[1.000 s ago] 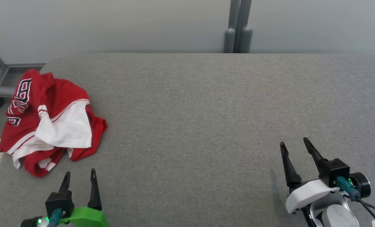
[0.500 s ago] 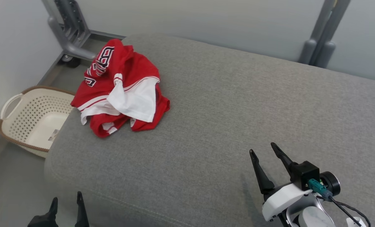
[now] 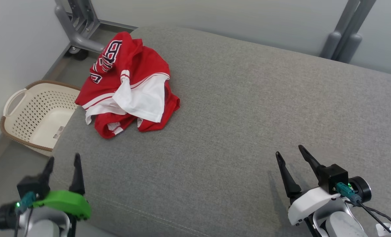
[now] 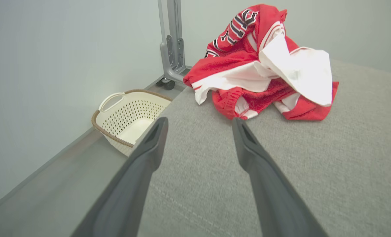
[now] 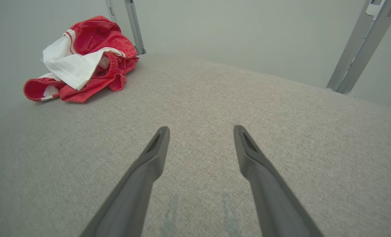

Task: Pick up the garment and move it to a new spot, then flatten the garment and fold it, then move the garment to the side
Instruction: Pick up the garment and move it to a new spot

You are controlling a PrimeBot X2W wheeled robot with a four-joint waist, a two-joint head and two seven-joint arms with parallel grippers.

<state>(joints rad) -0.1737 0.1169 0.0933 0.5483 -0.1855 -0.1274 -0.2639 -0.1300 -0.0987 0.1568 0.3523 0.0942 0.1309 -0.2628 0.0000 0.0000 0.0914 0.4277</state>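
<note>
The garment (image 3: 129,89) is a crumpled red and white jersey piece with dark lettering, lying in a heap at the far left corner of the grey padded table (image 3: 248,115). It shows too in the left wrist view (image 4: 264,69) and the right wrist view (image 5: 83,62). My left gripper (image 3: 63,160) is open at the table's near left edge, well short of the garment, with nothing between its fingers. My right gripper (image 3: 289,154) stands open over the near right of the table, empty, far from the garment.
A cream perforated laundry basket (image 3: 37,115) stands on the floor left of the table, below the garment's corner. Grey metal frame legs (image 3: 73,29) rise behind the garment, and another post (image 3: 346,36) at the back right. A pale wall runs along the left.
The camera has swung left, so the garment now sits nearer the picture's middle and the basket has come into sight. My left gripper has risen into view at the near left edge.
</note>
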